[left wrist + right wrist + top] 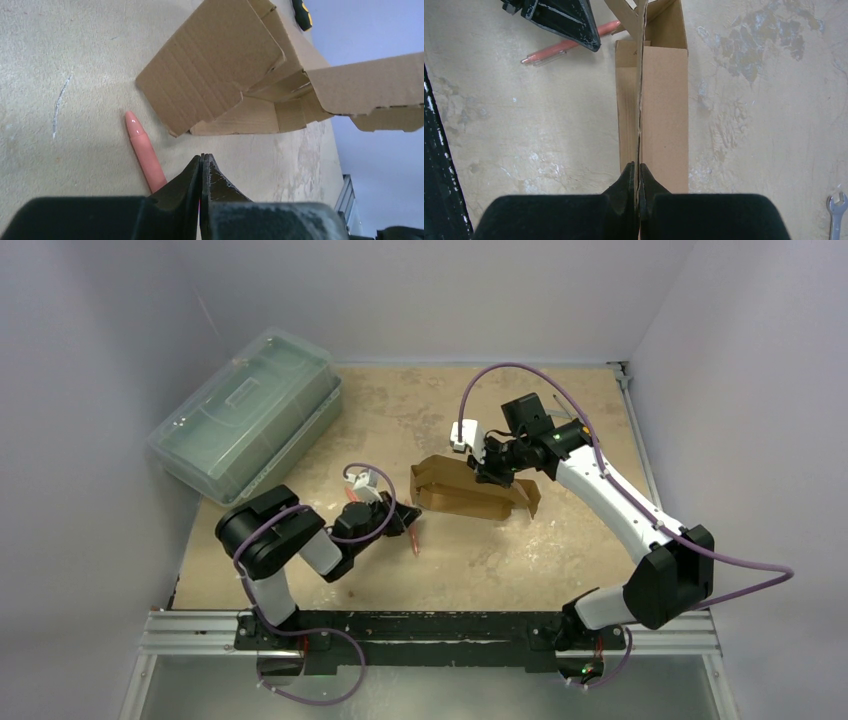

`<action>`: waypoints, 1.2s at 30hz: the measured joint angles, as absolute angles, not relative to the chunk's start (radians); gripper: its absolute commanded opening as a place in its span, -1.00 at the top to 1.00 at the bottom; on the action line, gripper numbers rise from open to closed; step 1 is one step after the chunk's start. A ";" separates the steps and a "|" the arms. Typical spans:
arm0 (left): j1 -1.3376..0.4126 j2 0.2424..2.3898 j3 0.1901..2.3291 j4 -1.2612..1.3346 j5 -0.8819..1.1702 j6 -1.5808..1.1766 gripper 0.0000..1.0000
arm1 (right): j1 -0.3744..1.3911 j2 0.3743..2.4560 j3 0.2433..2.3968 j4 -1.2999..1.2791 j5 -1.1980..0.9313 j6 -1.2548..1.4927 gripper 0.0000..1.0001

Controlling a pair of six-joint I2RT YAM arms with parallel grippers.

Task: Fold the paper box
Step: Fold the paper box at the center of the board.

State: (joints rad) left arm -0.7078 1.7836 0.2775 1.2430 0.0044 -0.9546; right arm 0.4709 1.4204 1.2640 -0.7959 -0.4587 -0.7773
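The paper box [470, 497] is a brown cardboard piece, partly folded, lying mid-table with flaps standing up. My right gripper [490, 472] is over it and shut on a standing wall of the box, seen edge-on between its fingertips in the right wrist view [638, 167]; the box's flat panel [664, 110] runs away below. My left gripper [405, 521] is shut and empty, low over the table just left of the box. In the left wrist view its tips [202, 158] point at the box's near flap [215, 65], a short gap away.
A pink pen [415, 538] lies on the table by my left gripper; it also shows in the left wrist view [145, 155] and the right wrist view [569, 45]. A large translucent green case [250, 410] stands at the back left. A small wrench [836, 212] lies right of the box.
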 measured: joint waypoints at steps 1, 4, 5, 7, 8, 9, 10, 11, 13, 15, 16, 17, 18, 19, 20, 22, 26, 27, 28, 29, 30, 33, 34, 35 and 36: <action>-0.714 1.782 0.288 1.228 -0.015 -0.960 1.00 | 0.471 1.420 1.264 -0.796 -0.459 -0.777 1.00; -0.739 1.779 0.307 1.187 -0.067 -0.981 1.00 | 0.471 1.420 1.264 -0.796 -0.459 -0.777 1.00; -0.746 1.779 0.308 1.180 -0.080 -0.989 1.00 | 0.471 1.420 1.264 -0.796 -0.459 -0.777 1.00; -0.763 1.779 0.308 1.162 -0.110 -1.014 1.00 | 0.471 1.420 1.264 -0.796 -0.459 -0.777 1.00; -0.770 1.779 0.308 1.155 -0.124 -1.028 1.00 | 0.471 1.420 1.264 -0.796 -0.459 -0.777 1.00; -0.775 1.781 0.308 1.151 -0.137 -1.038 1.00 | 0.471 1.420 1.264 -0.796 -0.459 -0.778 1.00; -0.782 1.783 0.308 1.147 -0.154 -1.056 1.00 | 0.471 1.420 1.264 -0.796 -0.459 -0.778 1.00; -0.788 1.785 0.308 1.140 -0.167 -1.066 1.00 | 0.471 1.420 1.264 -0.796 -0.459 -0.777 1.00; -0.799 1.788 0.314 1.116 -0.197 -1.090 1.00 | 0.471 1.420 1.264 -0.796 -0.459 -0.777 1.00; -0.815 1.789 0.335 1.082 -0.233 -1.113 1.00 | 0.471 1.420 1.264 -0.796 -0.459 -0.778 1.00; -0.823 1.789 0.348 1.063 -0.250 -1.120 1.00 | 0.471 1.420 1.264 -0.796 -0.460 -0.778 1.00; -0.832 1.789 0.360 1.044 -0.268 -1.128 1.00 | 0.471 1.420 1.264 -0.796 -0.460 -0.778 1.00; -0.837 1.789 0.369 1.032 -0.281 -1.135 1.00 | 0.471 1.420 1.264 -0.796 -0.460 -0.778 1.00; -0.844 1.789 0.379 1.018 -0.302 -1.144 1.00 | 0.471 1.420 1.264 -0.796 -0.460 -0.777 1.00; -0.847 1.789 0.384 1.010 -0.315 -1.151 1.00 | 0.471 1.420 1.264 -0.796 -0.460 -0.778 1.00; -0.854 1.792 0.393 0.990 -0.349 -1.171 1.00 | 0.471 1.420 1.264 -0.796 -0.461 -0.778 1.00; -0.861 1.795 0.404 0.961 -0.426 -1.226 1.00 | 0.471 1.420 1.264 -0.796 -0.463 -0.778 1.00; -0.863 1.795 0.406 0.955 -0.444 -1.242 1.00 | 0.471 1.420 1.264 -0.796 -0.463 -0.778 1.00; -0.865 1.795 0.408 0.951 -0.458 -1.251 1.00 | 0.471 1.420 1.264 -0.796 -0.463 -0.778 1.00; -0.867 1.798 0.410 0.949 -0.472 -1.265 1.00 | 0.471 1.420 1.264 -0.796 -0.463 -0.778 1.00; -0.867 1.803 0.414 0.949 -0.485 -1.275 1.00 | 0.471 1.420 1.264 -0.796 -0.463 -0.778 1.00; -0.871 1.817 0.424 0.955 -0.509 -1.299 1.00 | 0.471 1.420 1.264 -0.796 -0.463 -0.778 1.00; -0.872 1.824 0.426 0.962 -0.514 -1.301 1.00 | 0.471 1.420 1.264 -0.796 -0.463 -0.778 1.00; -0.872 1.831 0.428 0.973 -0.517 -1.301 1.00 | 0.471 1.420 1.264 -0.796 -0.463 -0.778 1.00; -0.872 1.840 0.430 0.987 -0.517 -1.301 1.00 | 0.471 1.420 1.264 -0.796 -0.463 -0.778 1.00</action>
